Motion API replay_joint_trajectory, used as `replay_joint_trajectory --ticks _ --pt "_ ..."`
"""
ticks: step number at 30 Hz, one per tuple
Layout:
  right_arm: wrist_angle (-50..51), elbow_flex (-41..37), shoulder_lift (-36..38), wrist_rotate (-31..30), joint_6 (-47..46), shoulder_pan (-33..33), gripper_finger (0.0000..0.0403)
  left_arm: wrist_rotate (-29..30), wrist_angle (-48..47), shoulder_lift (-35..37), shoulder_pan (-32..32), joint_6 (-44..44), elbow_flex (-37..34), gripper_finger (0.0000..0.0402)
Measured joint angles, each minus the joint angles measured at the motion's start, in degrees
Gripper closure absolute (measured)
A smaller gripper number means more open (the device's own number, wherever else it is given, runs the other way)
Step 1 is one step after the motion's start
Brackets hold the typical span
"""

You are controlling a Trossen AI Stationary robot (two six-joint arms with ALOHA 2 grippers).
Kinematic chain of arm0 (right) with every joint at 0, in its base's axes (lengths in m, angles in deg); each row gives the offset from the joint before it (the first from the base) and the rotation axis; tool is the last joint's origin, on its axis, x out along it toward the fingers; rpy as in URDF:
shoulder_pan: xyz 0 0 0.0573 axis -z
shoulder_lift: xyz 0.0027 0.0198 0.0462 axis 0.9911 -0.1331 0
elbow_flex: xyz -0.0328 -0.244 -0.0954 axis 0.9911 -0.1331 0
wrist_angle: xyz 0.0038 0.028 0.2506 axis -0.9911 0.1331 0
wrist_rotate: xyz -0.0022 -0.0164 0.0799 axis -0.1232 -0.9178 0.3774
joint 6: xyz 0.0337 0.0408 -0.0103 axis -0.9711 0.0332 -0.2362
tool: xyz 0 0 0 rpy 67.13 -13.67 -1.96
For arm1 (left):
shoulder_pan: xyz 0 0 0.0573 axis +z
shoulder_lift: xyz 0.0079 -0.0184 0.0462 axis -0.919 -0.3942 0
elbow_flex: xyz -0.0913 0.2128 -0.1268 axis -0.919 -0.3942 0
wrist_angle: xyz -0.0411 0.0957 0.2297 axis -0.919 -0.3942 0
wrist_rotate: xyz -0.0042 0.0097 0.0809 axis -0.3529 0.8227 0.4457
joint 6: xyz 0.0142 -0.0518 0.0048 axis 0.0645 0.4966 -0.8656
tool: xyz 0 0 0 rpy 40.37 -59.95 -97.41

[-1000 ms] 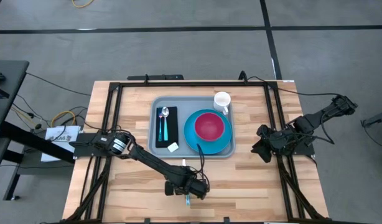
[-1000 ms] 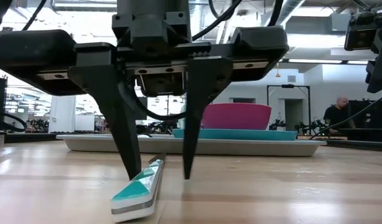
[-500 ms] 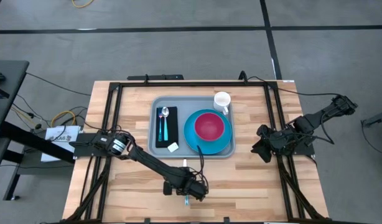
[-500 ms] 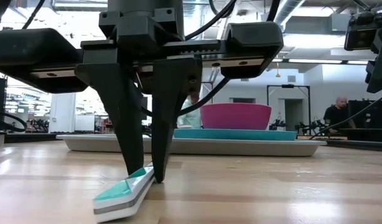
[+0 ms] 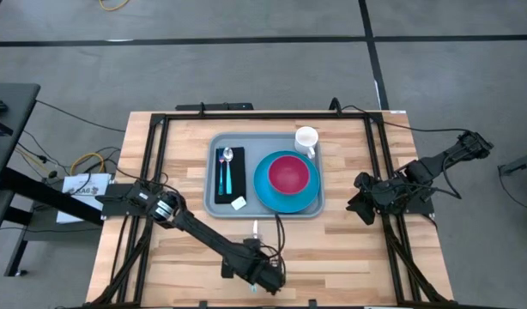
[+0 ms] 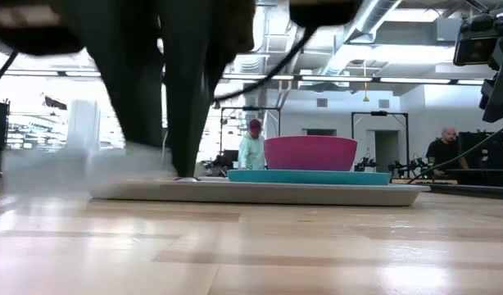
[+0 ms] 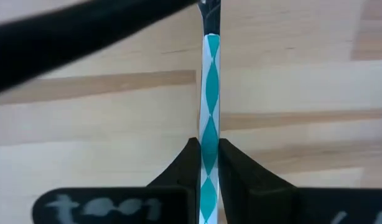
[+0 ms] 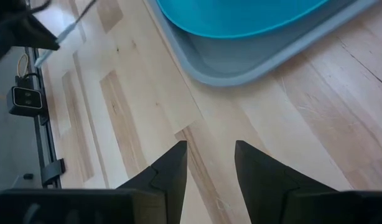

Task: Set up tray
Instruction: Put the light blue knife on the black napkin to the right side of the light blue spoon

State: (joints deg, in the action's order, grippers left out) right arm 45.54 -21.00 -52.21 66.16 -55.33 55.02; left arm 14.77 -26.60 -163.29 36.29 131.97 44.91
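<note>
Wooden desk [image 5: 349, 257], pale slatted top in a black frame, standing on grey floor marked with dark lines; a workshop with ceiling lights lies beyond, with two people standing far back in the low view.

Tray [image 5: 214, 202]: grey-blue, rectangular, rounded corners, raised rim; lies at the middle of the desk toward its far edge.

On the tray:
- Black napkin [image 5: 238, 182] at its left end, bearing a spoon [image 5: 228, 156] and a teal-handled utensil [image 5: 221, 178] side by side.
- Small white piece [image 5: 239, 203] just off the napkin's near end.
- Round blue plate [image 5: 262, 187] at its right end, with a magenta bowl [image 5: 288, 173] sitting on it.
- White cup [image 5: 306, 138] at the far right corner, touching the plate's edge.

Left hand [image 5: 262, 279]: near the desk's front edge, well apart from the tray, on an arm reaching in from the left side. Its fingers [image 7: 190, 165] are pressed together on a slim utensil handle [image 7: 210, 106] patterned in teal and white diamonds, which runs forward between them over the bare wood.

Right hand [image 8: 210, 163]: parked at the right side of the desk, beside the tray and not touching it; fingers partly apart with nothing between them, pointed across the wood toward the tray's corner.
</note>
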Motion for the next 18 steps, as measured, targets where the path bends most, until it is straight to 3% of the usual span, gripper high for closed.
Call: replay_joint_trajectory --ticks 11,18 --pt "0.00 0.00 0.02 0.00 0.30 -0.01 0.0276 8.23 -11.37 0.16 -1.13 4.61 9.68 0.0387" --pt "-0.02 0.00 0.02 0.04 0.28 0.00 0.0276 9.46 -19.79 0.21 4.72 -2.73 10.85 0.0387"
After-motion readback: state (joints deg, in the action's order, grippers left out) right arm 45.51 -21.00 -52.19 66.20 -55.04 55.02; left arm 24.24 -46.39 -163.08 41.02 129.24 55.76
